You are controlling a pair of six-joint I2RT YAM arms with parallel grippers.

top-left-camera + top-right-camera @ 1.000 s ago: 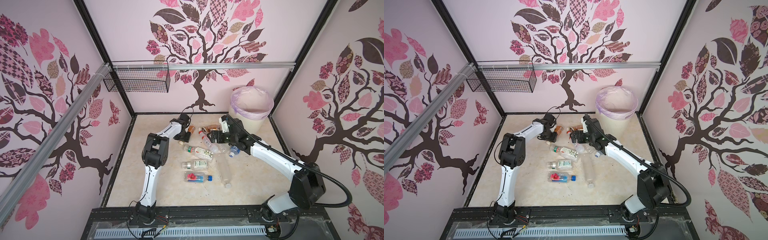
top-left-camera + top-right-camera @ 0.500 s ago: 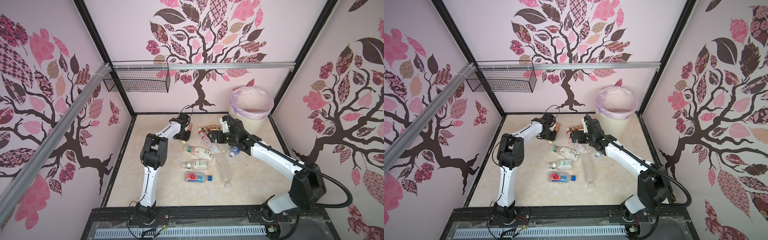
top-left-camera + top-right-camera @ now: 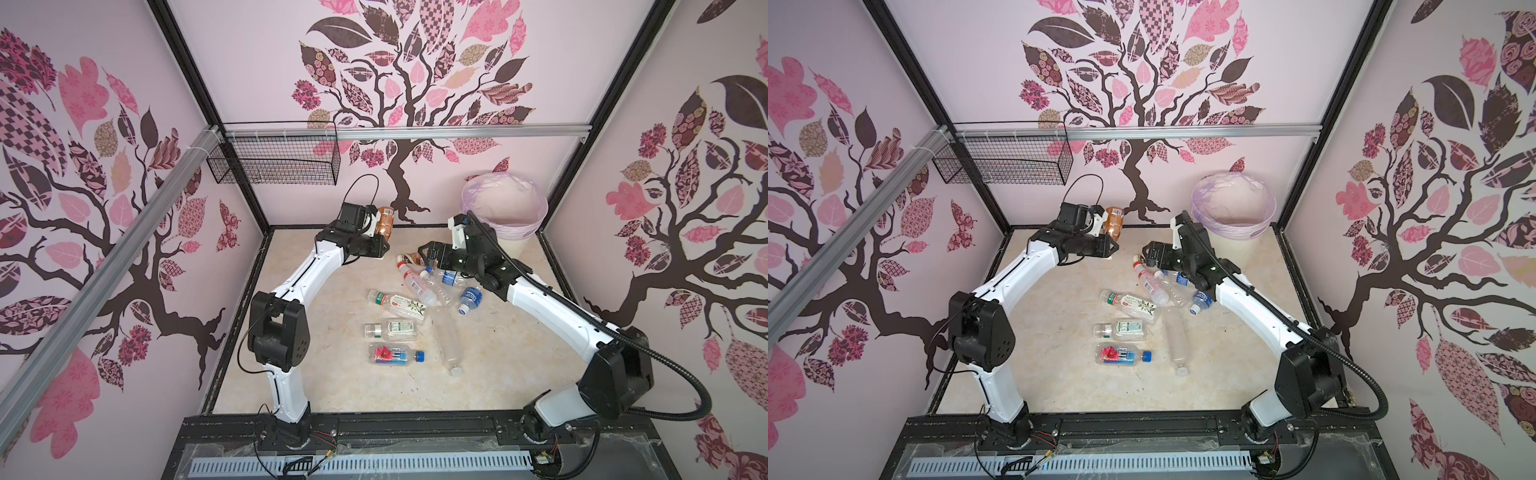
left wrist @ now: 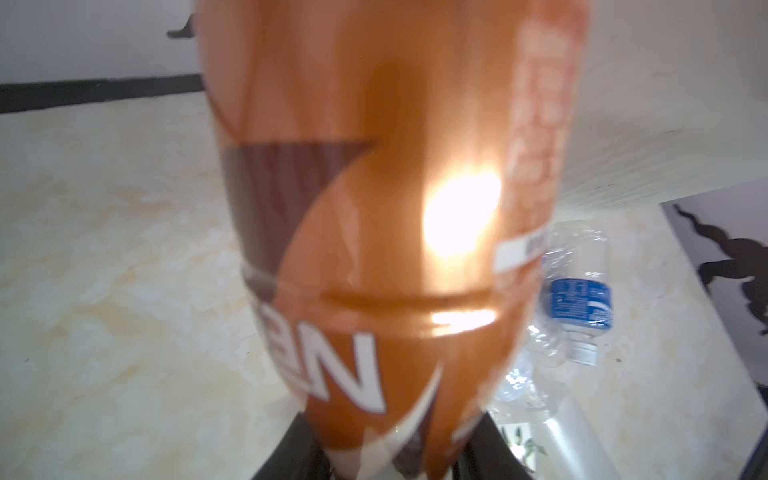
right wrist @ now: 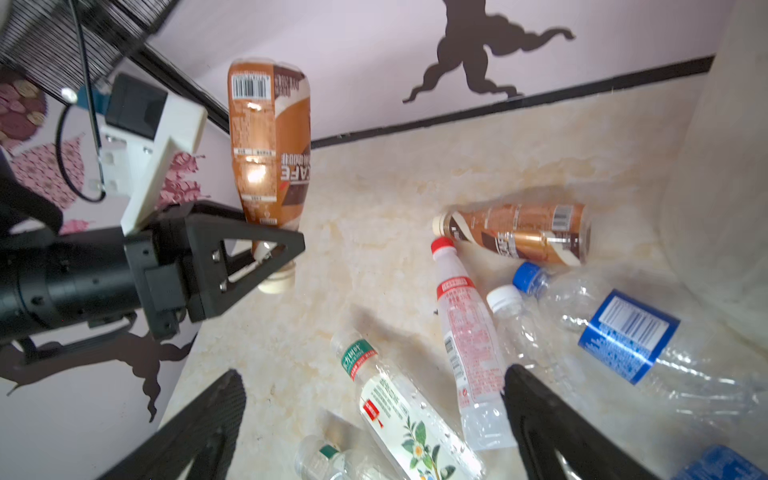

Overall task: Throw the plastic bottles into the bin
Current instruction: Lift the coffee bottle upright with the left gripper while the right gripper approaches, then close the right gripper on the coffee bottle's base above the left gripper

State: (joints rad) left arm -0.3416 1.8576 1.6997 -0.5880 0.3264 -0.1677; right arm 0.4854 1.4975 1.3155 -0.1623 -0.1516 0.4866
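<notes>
My left gripper [image 3: 380,246] is shut on the neck of a brown-gold bottle [image 3: 385,219], held cap-down above the floor near the back wall. That bottle [image 4: 374,208] fills the left wrist view. In the right wrist view the same bottle [image 5: 270,145] stands inverted in the black jaws. My right gripper [image 5: 374,415] hangs open and empty over several plastic bottles lying mid-floor: another brown-gold one [image 5: 519,232], a red-capped one [image 5: 465,332], a green-labelled one [image 5: 399,399] and a blue-labelled one [image 5: 623,332]. The bin [image 3: 517,245], lined with a lilac bag, stands at the back right, just behind the right gripper [image 3: 428,253].
More bottles lie nearer the front: a small clear one [image 3: 392,328], a blue-capped one [image 3: 395,356] and a long clear one [image 3: 444,336]. A black wire mesh basket [image 3: 274,162] hangs from the rail at the back left. Patterned walls close in three sides.
The left gripper closed on the brown-gold bottle and raised it off the floor, cap down. The right arm has risen a little.
</notes>
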